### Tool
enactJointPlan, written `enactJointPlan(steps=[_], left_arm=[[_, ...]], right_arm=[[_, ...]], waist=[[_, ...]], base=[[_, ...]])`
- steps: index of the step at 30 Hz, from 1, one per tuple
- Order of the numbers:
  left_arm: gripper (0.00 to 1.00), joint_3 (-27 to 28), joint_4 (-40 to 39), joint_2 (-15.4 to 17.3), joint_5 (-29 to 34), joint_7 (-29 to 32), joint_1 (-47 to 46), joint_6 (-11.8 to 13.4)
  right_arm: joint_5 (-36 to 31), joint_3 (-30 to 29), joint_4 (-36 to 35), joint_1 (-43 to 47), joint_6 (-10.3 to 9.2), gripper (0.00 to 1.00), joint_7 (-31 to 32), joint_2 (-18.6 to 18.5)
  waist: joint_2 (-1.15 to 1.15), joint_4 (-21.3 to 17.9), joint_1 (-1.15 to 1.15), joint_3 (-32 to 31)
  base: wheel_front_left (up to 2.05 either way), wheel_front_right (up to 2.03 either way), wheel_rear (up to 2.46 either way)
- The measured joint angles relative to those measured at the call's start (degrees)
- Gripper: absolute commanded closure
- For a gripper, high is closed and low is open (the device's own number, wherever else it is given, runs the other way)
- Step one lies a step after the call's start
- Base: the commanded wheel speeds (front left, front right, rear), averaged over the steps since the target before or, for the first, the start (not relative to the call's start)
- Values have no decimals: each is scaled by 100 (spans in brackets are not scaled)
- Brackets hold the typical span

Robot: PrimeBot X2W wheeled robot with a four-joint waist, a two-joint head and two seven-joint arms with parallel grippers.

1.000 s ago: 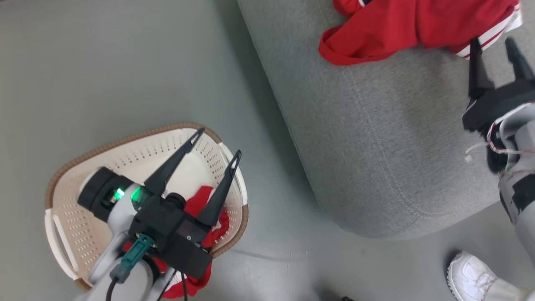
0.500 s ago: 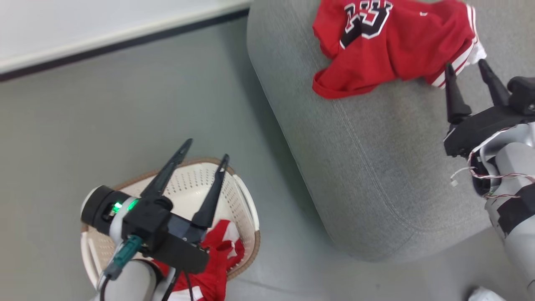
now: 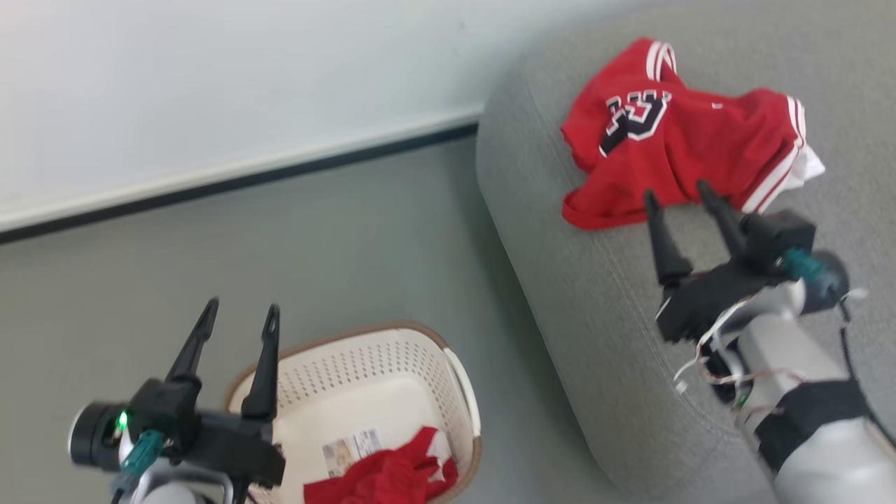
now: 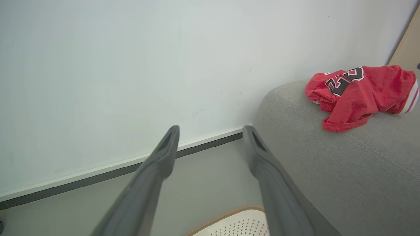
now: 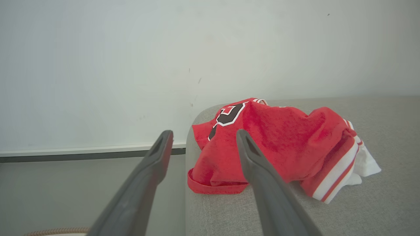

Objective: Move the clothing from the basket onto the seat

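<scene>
We see the numbered garment (image 3: pixel 686 140), red with a dark white-edged number, lying crumpled on the seat (image 3: pixel 595 315) near its far-left corner, by the wall (image 3: pixel 210 84). Its white striped trim and a bit of white lining point toward the seat's right side. The second garment (image 3: pixel 385 479), also red, lies bunched in the basket (image 3: pixel 350 371) against its near edge, just beside a small paper label (image 3: pixel 352 443) on the basket's bottom. The basket stands on the grey floor (image 3: pixel 350 238), near the seat's left edge but apart from it. Our right gripper (image 3: pixel 676 190) is above the seat, its two dark fingers spread fairly wide with nothing between them. Its tips are at the near hem of the numbered garment, and we cannot tell whether they touch the cloth. Our left gripper (image 3: pixel 242 306) hangs over the basket's far-left rim, fingers likewise apart and empty, pointing toward the wall.
</scene>
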Motion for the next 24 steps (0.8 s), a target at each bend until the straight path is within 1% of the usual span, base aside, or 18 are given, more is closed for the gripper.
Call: enactJointPlan(steps=[4,7,9,11,13,17,24], left_arm=[[0,121,155,-27,-151,-19,268,52],[0,134,224,-104,-187,-59,471,91],[0,171,230,-123,-197,-60,650,93],[0,192,227,-123,-204,-60,749,104],[0,265,207,-123,-248,-69,962,145],[0,366,96,-126,-286,-86,1316,179],[0,485,-74,-214,-294,-112,1667,242]], right_arm=[[-36,19,-283,502,-171,0,0,87],[-38,32,-497,954,-256,0,1,112],[-97,55,-657,1226,-347,0,1,129],[-143,65,-751,1346,-382,0,1,131],[-231,101,-973,1568,-470,0,1,137],[-254,104,-1400,1992,-554,0,0,169],[-341,83,-1935,2623,-671,0,0,143]], waist=[[0,163,0,-315],[0,284,0,-554],[1,364,0,-715],[0,403,0,-792],[0,480,0,-944],[0,620,0,-1208],[0,799,1,-1500]], base=[[0,0,0],[0,0,0],[0,0,0],[0,0,0],[0,0,0],[0,0,0],[0,0,0]])
